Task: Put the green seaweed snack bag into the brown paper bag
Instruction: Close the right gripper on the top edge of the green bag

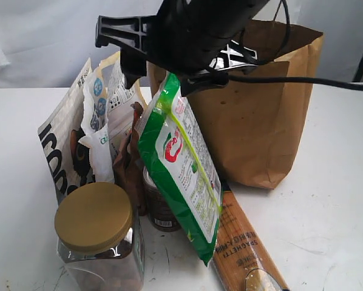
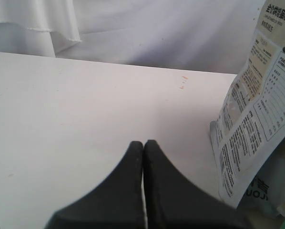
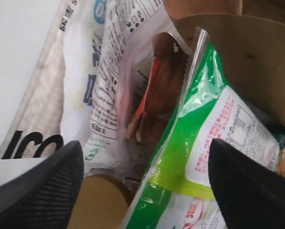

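Right fingers (image 3: 42, 191) spread wide, not clamped on anything, green seaweed snack bag (image 3: 199, 143) showing between them, tilted just outside the brown paper bag (image 1: 260, 121); left fingers (image 2: 118, 191) pressed together, empty, over the tabletop (image 2: 61, 119)

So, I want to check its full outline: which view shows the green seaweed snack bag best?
Exterior view: nearly all of the glossy bright-green plastic snack pouch shows, top to bottom. Right wrist view shows only its upper part; left wrist view shows none clearly.
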### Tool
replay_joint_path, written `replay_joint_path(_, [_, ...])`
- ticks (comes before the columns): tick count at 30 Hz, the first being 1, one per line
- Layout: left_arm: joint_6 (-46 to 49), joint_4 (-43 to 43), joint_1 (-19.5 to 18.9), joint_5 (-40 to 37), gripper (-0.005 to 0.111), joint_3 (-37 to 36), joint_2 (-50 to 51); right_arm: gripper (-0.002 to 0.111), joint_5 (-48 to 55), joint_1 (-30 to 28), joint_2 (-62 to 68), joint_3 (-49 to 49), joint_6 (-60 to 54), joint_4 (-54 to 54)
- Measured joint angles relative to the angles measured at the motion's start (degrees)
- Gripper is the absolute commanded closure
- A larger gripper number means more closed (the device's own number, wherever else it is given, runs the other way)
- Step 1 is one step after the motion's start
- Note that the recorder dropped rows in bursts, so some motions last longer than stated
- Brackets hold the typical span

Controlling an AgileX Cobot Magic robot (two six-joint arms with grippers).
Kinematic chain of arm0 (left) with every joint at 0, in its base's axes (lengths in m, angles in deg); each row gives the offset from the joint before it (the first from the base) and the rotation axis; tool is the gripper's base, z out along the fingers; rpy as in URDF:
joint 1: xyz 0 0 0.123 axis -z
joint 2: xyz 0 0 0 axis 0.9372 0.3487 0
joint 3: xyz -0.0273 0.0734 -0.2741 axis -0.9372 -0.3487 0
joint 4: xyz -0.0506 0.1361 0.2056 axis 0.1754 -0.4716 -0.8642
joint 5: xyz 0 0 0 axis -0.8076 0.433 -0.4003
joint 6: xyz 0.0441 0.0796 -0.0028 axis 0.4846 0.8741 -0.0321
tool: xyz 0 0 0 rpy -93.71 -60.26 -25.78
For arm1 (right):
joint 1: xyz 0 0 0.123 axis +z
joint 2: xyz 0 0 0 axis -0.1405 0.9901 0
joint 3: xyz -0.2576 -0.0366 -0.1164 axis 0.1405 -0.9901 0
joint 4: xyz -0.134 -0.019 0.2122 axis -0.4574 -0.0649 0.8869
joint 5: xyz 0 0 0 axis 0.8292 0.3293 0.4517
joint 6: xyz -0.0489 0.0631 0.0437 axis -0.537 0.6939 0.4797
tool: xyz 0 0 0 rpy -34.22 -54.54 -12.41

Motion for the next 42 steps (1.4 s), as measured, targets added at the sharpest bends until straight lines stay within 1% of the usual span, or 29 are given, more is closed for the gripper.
replay_joint_path(5, [0.0,0.0,0.0,0.0,0.107,0.0,0.0,0.041,6.5,0.0,3.5,4.9,1.3,-1.5])
replay_joint_path(12, [0.0,0.0,0.0,0.0,0.107,0.0,0.0,0.041,7.6,0.0,6.5,7.8,1.5,-2.3])
replay_joint_path(24, [0.0,0.0,0.0,0.0,0.107,0.0,0.0,0.041,11.5,-0.5,9.0,8.1,1.5,-3.4])
replay_joint_path(29, [0.0,0.0,0.0,0.0,0.107,0.0,0.0,0.041,11.7,-0.5,9.0,8.1,2.0,-4.7])
replay_joint_path(42, [0.0,0.0,0.0,0.0,0.107,0.0,0.0,0.043,11.9,-0.5,6.9,8.1,2.1,-3.9])
